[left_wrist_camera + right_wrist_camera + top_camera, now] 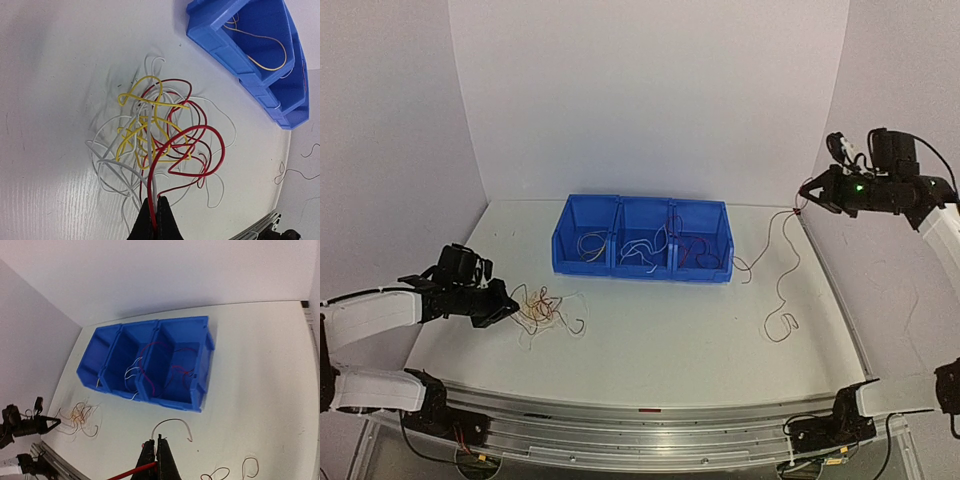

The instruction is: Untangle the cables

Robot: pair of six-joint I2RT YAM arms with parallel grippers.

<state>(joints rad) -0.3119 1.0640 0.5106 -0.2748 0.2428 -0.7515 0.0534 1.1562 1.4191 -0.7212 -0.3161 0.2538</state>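
Observation:
A tangle of red, white and yellow cables [542,308] lies on the table left of the bin, and it fills the left wrist view [160,135]. My left gripper [505,305] sits low at the tangle's left edge, shut [156,210] on a red and a white strand. My right gripper [803,197] is raised high at the right, shut [156,440] on a thin red cable [780,295]. That cable hangs down to the table and ends in loops. A red stretch of it [132,471] runs out beside the jaws.
A blue bin [640,272] with three compartments stands mid-table, seen also in both wrist views [150,399] [220,45]. Yellowish, white and red wires lie in its left, middle and right compartments. The table's metal front rail [650,425] runs between the arm bases.

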